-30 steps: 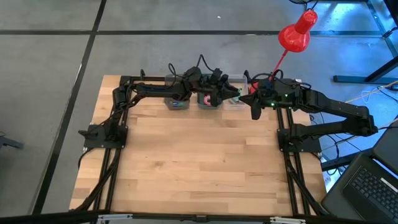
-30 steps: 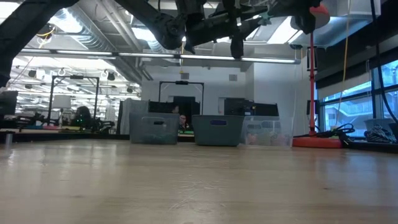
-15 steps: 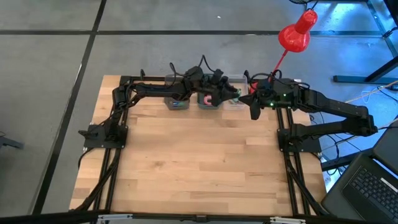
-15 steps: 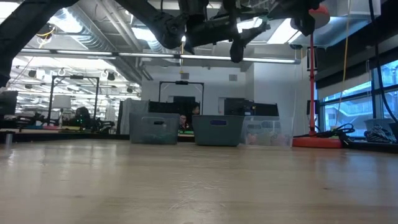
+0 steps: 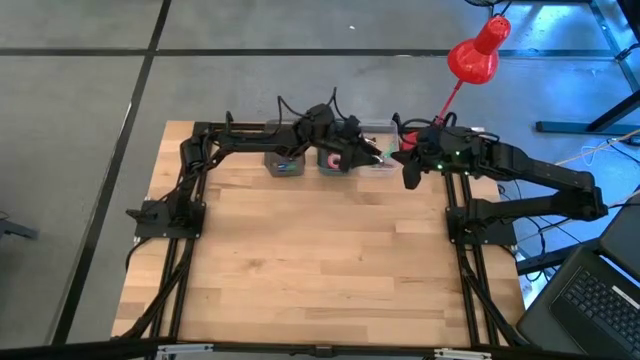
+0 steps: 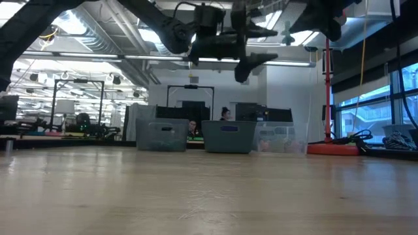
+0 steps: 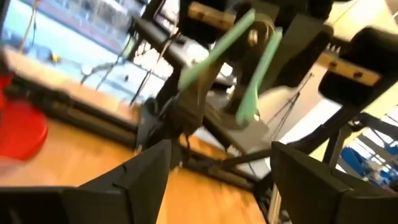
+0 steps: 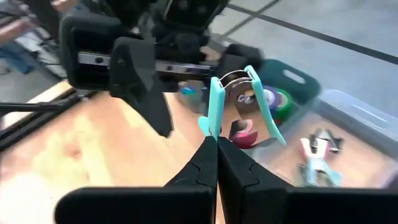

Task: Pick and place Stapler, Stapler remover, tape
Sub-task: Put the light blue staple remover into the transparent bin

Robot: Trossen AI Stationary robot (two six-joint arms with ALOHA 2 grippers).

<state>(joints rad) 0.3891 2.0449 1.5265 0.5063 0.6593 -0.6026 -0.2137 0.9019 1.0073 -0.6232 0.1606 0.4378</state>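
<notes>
While the right gripper point(image 8: 216, 146) pinches a teal staple remover point(image 8: 239, 102) between closed fingers above the bins, the left gripper point(image 5: 365, 153) faces it, fingers point(image 7: 149, 165) spread wide and empty. A red lamp point(image 5: 478, 50) stands behind. The right wrist view shows the tape rolls point(image 8: 277, 101) in the middle bin point(image 8: 348, 118) beneath; the low view shows bins point(image 6: 228, 136) from outside.

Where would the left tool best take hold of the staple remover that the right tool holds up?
Probably the free wing of the staple remover. The right tool is shut on the other wing's end, leaving this one sticking out. The left tool, open and facing it, could come from the side opposite the right tool and close across the wing's flat faces.
</notes>
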